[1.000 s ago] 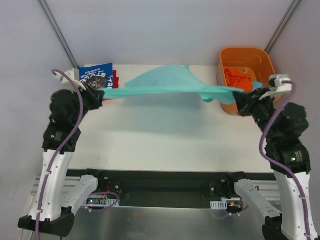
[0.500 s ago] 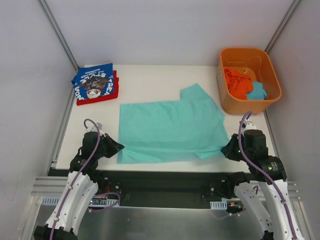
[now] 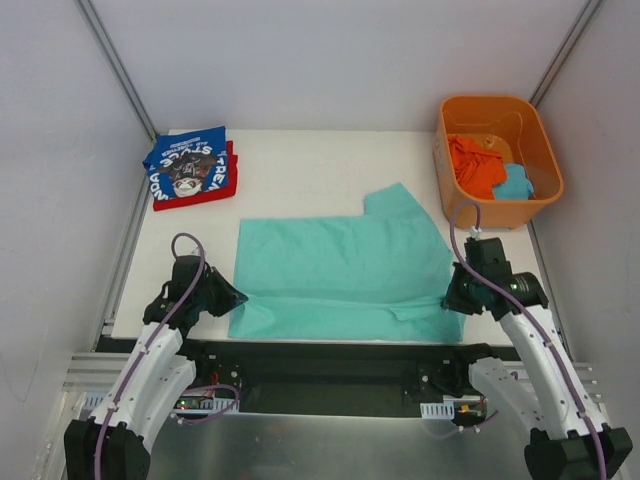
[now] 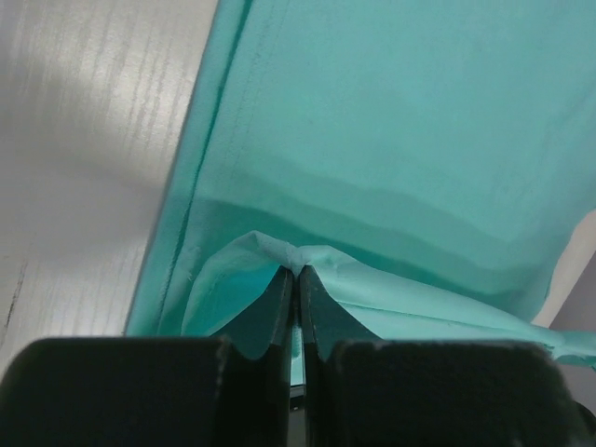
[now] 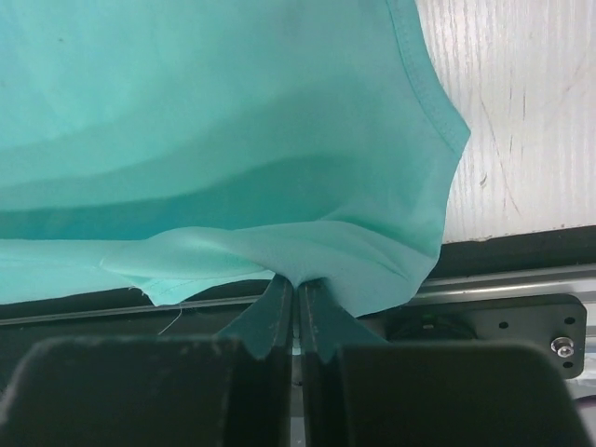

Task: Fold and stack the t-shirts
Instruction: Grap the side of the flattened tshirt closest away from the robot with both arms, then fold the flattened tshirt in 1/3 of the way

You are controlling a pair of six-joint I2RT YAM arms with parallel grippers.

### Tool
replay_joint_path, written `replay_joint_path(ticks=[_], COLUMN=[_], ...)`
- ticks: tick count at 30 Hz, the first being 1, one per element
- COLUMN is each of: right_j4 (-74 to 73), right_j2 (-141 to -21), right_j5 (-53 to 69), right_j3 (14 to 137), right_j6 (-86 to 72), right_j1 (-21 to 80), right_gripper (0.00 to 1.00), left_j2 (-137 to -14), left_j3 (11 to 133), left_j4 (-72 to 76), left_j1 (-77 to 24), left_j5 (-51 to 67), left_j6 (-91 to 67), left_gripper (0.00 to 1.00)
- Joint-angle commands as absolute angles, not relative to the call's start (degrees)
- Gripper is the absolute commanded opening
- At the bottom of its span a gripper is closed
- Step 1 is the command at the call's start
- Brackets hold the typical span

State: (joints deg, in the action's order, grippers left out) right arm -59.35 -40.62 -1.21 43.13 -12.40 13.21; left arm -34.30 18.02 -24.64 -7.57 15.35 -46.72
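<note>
Two grippers, one garment: my left gripper (image 3: 232,297) and my right gripper (image 3: 452,300) are each clamped on a near corner of the mint-teal t-shirt (image 3: 340,270), which lies spread on the white table (image 3: 300,165). One second earlier this shirt hung taut in the air between my arms toward the far side of the table. Half a second earlier it was already down flat, and since then its whole outline has slid a little toward the near edge, the one visible sleeve coming with it, while my right arm has shifted its pose. Left wrist view: the black fingers (image 4: 321,321) meet with a pinched ridge of thin knit cloth between their tips. A stitched hem runs along the shirt's border, and the table beside it shows a pale, faintly streaked grain. Right wrist view: the jaws are pressed together on a small tuck of fabric, the cloth bows in soft shallow folds, and a rounded, stitched corner lies over the table top, with a metal rail (image 5: 507,279) beyond the near edge. At the far left corner a folded royal-blue t-shirt (image 3: 188,162) with white lettering and a graphic rests on a folded red t-shirt (image 3: 195,196). At the far right stands a rigid orange tub (image 3: 545,150), a rounded rectangle, holding crumpled orange cloth (image 3: 475,165) and a teal scrap (image 3: 515,185).
</note>
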Motion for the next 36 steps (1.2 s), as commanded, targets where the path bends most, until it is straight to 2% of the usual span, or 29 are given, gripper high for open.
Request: replay_joint_path(ticks=[1,4,7,8,10,11,12,13,15,16,17,20,25,28,32,36], right_j4=[-54.5,-52.0,-49.0,-48.4,-46.6,-46.1,-45.8,-45.6,-46.4,-47.4,-47.8,-48.2,-46.6,-45.2,-42.3,-35.5], right_j2=[-48.5,-54.5,-60.8,-62.5,-67.3,-68.9,-70.6,-73.5,-76.1,-77.2,-77.2,-72.5,-59.2,-54.8,-52.4,-56.5], right_j5=[-4.2,-3.8,-3.0,-3.2,-4.0,-4.3,-5.0,-5.4,-5.2,-5.0,-5.1,-3.2,8.8,12.3,11.7,12.0], right_j3=[46.1,46.8,48.1,48.7,50.7,51.5,52.5,54.6,57.1,58.8,59.0,56.3,46.6,40.0,35.5,34.5], right_j6=[-12.7,-12.7,-12.6,-12.7,-12.5,-12.5,-12.5,-12.2,-10.7,-10.3,-9.6,-8.8,-10.1,-13.0,-15.1,-15.2], right_j1=[12.8,12.8,12.8,12.9,12.8,12.8,12.8,12.9,12.8,12.8,12.8,12.9,13.3,14.1,15.1,15.8], right_gripper=[0.02,0.03,0.06,0.08,0.14,0.19,0.27,0.48,0.63,0.91,0.99,0.97,0.97,0.97,0.97,0.97], left_j2=[-38.0,-41.1,-44.5,-45.4,-48.6,-50.9,-51.9,-52.8,-54.4,-54.2,-53.3,-49.9,-47.7,-48.9,-52.1,-55.6], left_j3=[21.2,22.7,24.1,24.3,25.0,25.3,25.7,27.2,29.3,30.9,31.6,33.2,33.3,33.8,34.7,35.3], left_j4=[-25.5,-25.4,-25.1,-24.6,-23.6,-23.1,-23.0,-23.1,-23.3,-23.6,-23.7,-23.9,-23.7,-23.6,-23.0,-22.9], left_j1=[-7.8,-7.8,-7.8,-7.8,-7.9,-7.9,-7.9,-7.9,-7.9,-7.9,-7.9,-7.9,-9.7,-14.8,-21.4,-21.4], left_j5=[11.1,9.5,7.2,7.0,6.2,5.9,5.5,5.3,5.4,6.0,6.2,8.2,12.1,10.0,6.1,6.0], left_j6=[-46.3,-45.9,-44.6,-43.7,-43.5,-43.1,-42.8,-42.5,-41.3,-41.2,-41.3,-42.3,-44.0,-45.9,-47.2,-47.4], left_gripper=[0.0,0.0,0.15,0.26,0.39,0.56,0.83,0.99,0.99,0.99,0.99,0.99,0.99,0.99,0.99,0.99])
